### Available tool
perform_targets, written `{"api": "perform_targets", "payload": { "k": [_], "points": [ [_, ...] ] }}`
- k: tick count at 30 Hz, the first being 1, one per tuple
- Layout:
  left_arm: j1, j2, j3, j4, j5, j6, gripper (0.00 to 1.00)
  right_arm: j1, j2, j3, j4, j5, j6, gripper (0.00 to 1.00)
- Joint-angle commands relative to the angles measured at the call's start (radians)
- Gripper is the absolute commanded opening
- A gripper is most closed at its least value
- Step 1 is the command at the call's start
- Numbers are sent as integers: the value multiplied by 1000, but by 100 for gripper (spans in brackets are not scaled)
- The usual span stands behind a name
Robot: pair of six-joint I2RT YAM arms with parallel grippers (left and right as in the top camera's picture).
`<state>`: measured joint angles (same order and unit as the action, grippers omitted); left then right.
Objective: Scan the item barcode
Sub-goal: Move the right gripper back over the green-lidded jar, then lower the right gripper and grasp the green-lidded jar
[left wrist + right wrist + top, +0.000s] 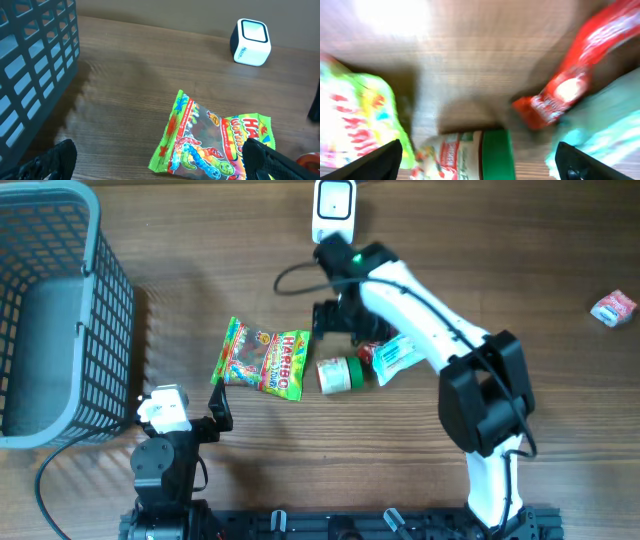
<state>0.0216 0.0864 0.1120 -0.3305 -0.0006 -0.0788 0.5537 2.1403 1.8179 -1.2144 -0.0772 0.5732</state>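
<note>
My right fingers [382,161] are spread wide and pinch nothing; they hover over the cluster at the centre of the surface [520,240], with the jar [470,150] lying on its side between them; I judge the jar to be the item to scan, though the frames do not settle this. My left fingers [50,162] are also spread and empty, at the near left.

Risks:
- The jar is round and on its side; a grip off its middle would probably roll it out from between the fingers.
- The bag [265,360] lies just beside the jar on the left; the red packet [565,85] and teal packet [600,125] crowd it on the right; a finger lowered wide could trap film and drag a second item up.
- No barcode shows, and the wrist view is blurred; a lift with the code turned away from the scanner [333,208] would give no read.

Surroundings:
- The scanner stands at the far centre, past the cluster; nothing lies between the two.
- The basket [115,310] fills the far left, well apart from the jar.
- A small packet [613,308] lies alone at the right edge; no obstruction.
</note>
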Motion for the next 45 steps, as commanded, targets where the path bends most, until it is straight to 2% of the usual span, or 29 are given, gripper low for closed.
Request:
{"api": "perform_targets", "payload": {
  "k": [1,6,13,15,18,19,20,21,22,23,25,34,41,45],
  "points": [
    [-4,0,-11,6,15,23,100,-11,-35,156,-121,26,-24,95],
    [-4,0,-11,6,15,23,100,-3,-46,170,-306,5,-32,95],
    [-4,0,-11,6,15,23,100,54,-46,170,-362,-8,-16,96],
    [-4,0,-11,6,15,23,100,100,-46,170,-342,-21,-20,96],
    [-4,0,-11,6,15,23,100,160,-45,170,-223,87,-22,96],
    [-4,0,-11,6,15,23,100,163,-45,170,-178,92,-20,91],
    [-4,0,-11,6,15,23,100,160,-43,170,-134,84,-6,77],
    [-4,0,-11,6,15,23,100,158,-36,170,-103,85,14,56],
    [-4,0,-11,6,15,23,100,151,-23,170,-60,85,32,29],
    [-4,0,-11,6,15,23,100,148,-14,170,-42,85,34,18],
    [-4,0,-11,6,15,23,100,149,21,169,-36,86,39,6],
    [-4,0,-11,6,15,23,100,153,84,26,-60,89,58,4],
    [-4,0,-11,6,15,23,100,157,83,26,-271,70,84,4],
    [-4,0,-11,6,15,23,100,189,83,26,-360,-29,10,4]
  ]
}}
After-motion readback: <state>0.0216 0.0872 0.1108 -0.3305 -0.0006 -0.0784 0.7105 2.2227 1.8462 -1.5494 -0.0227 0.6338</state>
